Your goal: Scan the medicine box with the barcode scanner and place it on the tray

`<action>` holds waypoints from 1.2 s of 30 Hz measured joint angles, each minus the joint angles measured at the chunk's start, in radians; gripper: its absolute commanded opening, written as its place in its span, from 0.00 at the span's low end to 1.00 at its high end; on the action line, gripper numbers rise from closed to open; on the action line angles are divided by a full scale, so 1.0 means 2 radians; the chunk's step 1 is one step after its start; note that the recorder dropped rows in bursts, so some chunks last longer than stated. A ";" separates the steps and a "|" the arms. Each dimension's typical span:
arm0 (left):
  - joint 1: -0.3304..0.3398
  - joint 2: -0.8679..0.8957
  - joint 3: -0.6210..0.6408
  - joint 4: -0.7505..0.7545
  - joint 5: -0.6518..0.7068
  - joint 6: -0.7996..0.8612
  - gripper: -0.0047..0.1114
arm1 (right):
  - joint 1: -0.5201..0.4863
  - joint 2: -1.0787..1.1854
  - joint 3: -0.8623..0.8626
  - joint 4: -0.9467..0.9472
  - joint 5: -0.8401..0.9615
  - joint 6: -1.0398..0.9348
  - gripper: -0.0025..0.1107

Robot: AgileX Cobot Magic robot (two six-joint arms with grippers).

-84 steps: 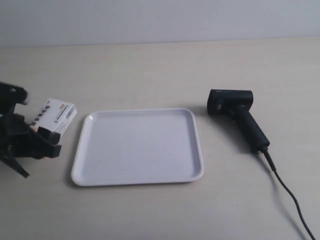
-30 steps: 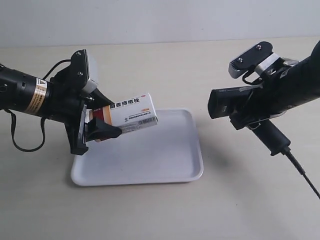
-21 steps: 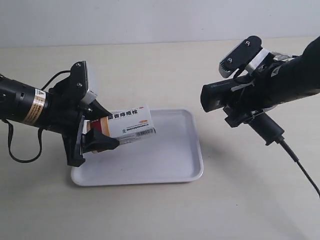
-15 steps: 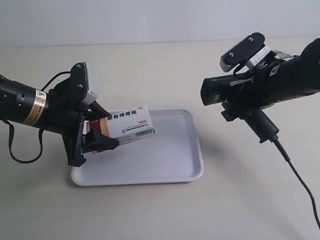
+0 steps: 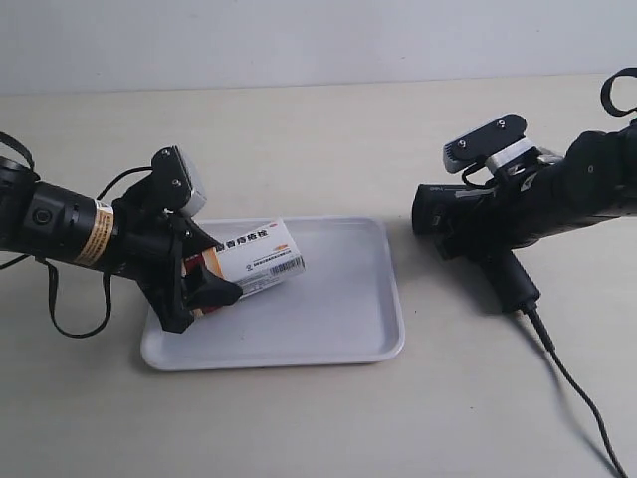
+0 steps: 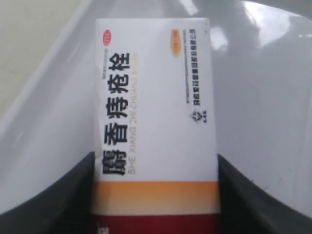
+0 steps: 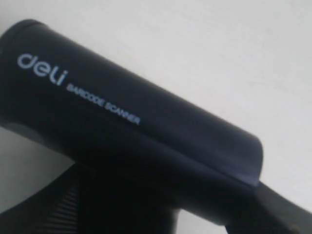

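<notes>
The medicine box (image 5: 261, 261) is white with an orange stripe and a dark red end. It is tilted low over the left part of the white tray (image 5: 328, 319). I cannot tell whether it touches the tray. My left gripper (image 5: 211, 267), on the arm at the exterior view's left, is shut on the box's red end. In the left wrist view the box (image 6: 155, 122) fills the space between the black fingers (image 6: 58, 200), above the tray (image 6: 263, 97). My right gripper (image 5: 488, 234) is shut on the black barcode scanner (image 5: 510, 277), low by the table right of the tray. The scanner's head (image 7: 136, 126) fills the right wrist view.
The scanner's black cable (image 5: 577, 388) trails over the beige table (image 5: 318, 139) towards the front right corner. Both arms reach in low from the two sides. A pale wall stands behind the table's far edge.
The arm at the exterior view's right has lowered the scanner from mid-air towards the table. The other arm has brought the box down lower over the tray and tilted it.
</notes>
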 measured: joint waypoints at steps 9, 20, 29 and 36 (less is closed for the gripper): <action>0.000 0.012 -0.005 -0.003 0.005 0.001 0.63 | 0.000 0.006 0.000 0.002 -0.007 0.018 0.17; 0.000 -0.007 -0.005 0.042 0.010 -0.031 0.95 | 0.000 0.007 0.000 0.002 -0.008 0.024 0.73; 0.000 -0.139 -0.005 0.079 -0.003 -0.182 0.86 | 0.000 -0.110 0.000 0.002 0.056 0.066 0.77; 0.000 -0.256 0.010 0.079 -0.068 -0.243 0.11 | 0.000 -0.306 0.002 0.005 0.159 0.077 0.25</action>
